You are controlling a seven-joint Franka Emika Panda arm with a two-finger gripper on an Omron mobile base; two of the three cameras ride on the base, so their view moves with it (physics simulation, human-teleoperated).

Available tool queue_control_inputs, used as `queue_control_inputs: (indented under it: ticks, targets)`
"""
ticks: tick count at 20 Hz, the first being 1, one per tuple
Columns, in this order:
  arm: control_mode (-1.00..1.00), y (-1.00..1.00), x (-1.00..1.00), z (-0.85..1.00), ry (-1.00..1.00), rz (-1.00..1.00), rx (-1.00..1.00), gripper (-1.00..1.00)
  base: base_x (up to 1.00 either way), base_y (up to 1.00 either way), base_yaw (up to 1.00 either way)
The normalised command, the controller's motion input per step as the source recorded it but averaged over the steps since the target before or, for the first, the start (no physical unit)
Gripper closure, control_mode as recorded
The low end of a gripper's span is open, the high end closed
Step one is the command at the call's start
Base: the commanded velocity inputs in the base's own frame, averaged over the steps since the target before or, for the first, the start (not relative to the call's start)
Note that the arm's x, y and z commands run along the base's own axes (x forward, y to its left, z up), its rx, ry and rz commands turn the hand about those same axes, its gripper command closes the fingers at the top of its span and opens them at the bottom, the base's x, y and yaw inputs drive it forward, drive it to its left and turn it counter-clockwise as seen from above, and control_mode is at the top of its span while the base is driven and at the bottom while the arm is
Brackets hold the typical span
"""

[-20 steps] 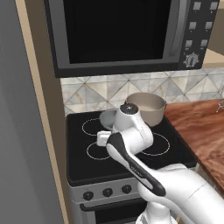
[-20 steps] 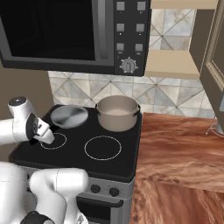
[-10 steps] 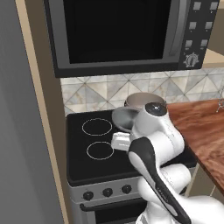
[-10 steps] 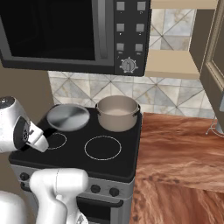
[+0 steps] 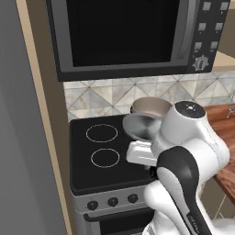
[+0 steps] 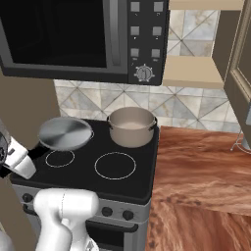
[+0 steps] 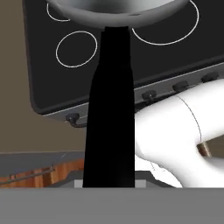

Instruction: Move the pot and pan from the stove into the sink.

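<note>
Pan (image 6: 65, 133): silver, shallow, riding lifted above the left burners of the stove (image 6: 122, 184), black handle (image 7: 109, 113) running back toward the hand. Jaws: closed, apparently gripping that handle, though the fingertips themselves are hidden. Pot (image 6: 131, 126): beige, sitting on the far right burner, apart from the pan. Microwave (image 6: 73, 39): hanging above the stove. Wooden tabletop (image 6: 201, 166): lying to the right.

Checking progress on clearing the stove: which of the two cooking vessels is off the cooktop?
The shallow silver pan, held up by its black handle; the deep beige pot sits on the glass.
</note>
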Motion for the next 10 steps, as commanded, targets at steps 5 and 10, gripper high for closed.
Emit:
queue_control_inputs:
  ticks: [5, 10]
  targets:
    - [-1.0, 0.0, -0.92, 0.5, 0.02, 0.0, 0.0, 1.0, 0.0, 0.0, 0.0]
    - [-1.0, -0.08, -0.98, 0.28, -0.1, 0.0, 0.0, 1.0, 0.0, 0.0, 0.0]
